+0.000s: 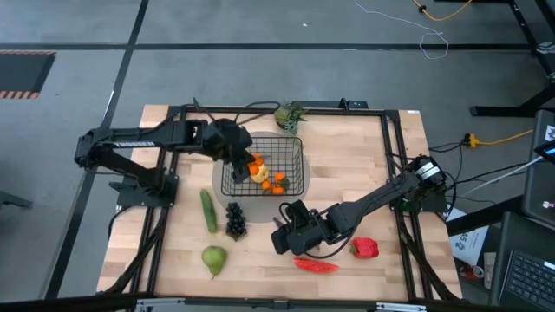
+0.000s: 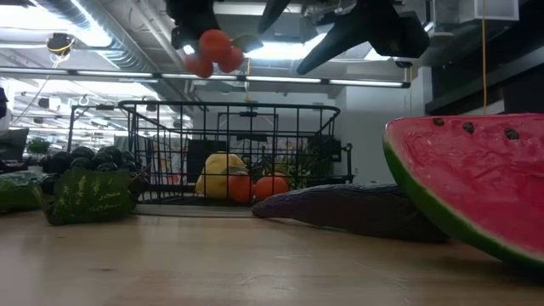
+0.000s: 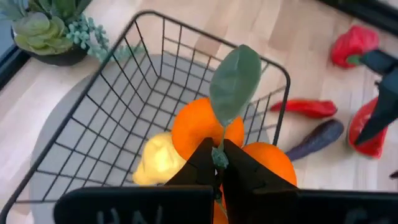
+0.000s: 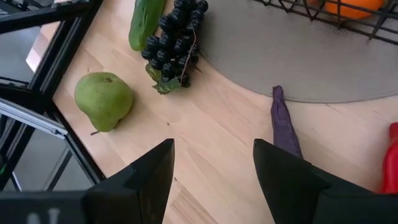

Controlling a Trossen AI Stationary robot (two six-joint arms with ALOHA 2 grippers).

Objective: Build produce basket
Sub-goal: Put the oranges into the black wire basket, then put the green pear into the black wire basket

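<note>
The black wire basket (image 1: pixel 290 147) stands on a grey round mat (image 4: pixel 261 56) at the table's far middle. A yellow pear (image 3: pixel 158 160) and an orange cluster (image 1: pixel 277 183) lie in it. Above it hangs a second orange cluster (image 3: pixel 199 127), with my left gripper (image 3: pixel 219 150) shut on it. My right gripper (image 4: pixel 214 149) stands open, touching nothing, above the bare wood near a purple eggplant (image 4: pixel 283 121). A cucumber (image 1: pixel 208 211), dark grapes (image 1: pixel 235 219), a green pear (image 1: pixel 214 257), a red chili (image 1: pixel 316 264) and a red pepper (image 1: pixel 365 249) lie on the table. My left gripper pinches the orange cluster by its green stem (image 3: pixel 219 158), just below the leaf (image 3: pixel 235 81), between its two fingertips. The fingers slant down from the table's left side. The oranges (image 2: pixel 212 49) hang below the fingers, clear of the basket's rim and over its inside.
A leafy green bunch (image 1: pixel 290 113) stands just beyond the basket's far edge. A watermelon slice (image 2: pixel 476 187) lies close to the low camera at the near right. Black frame rails (image 1: pixel 395 165) run along the table's sides.
</note>
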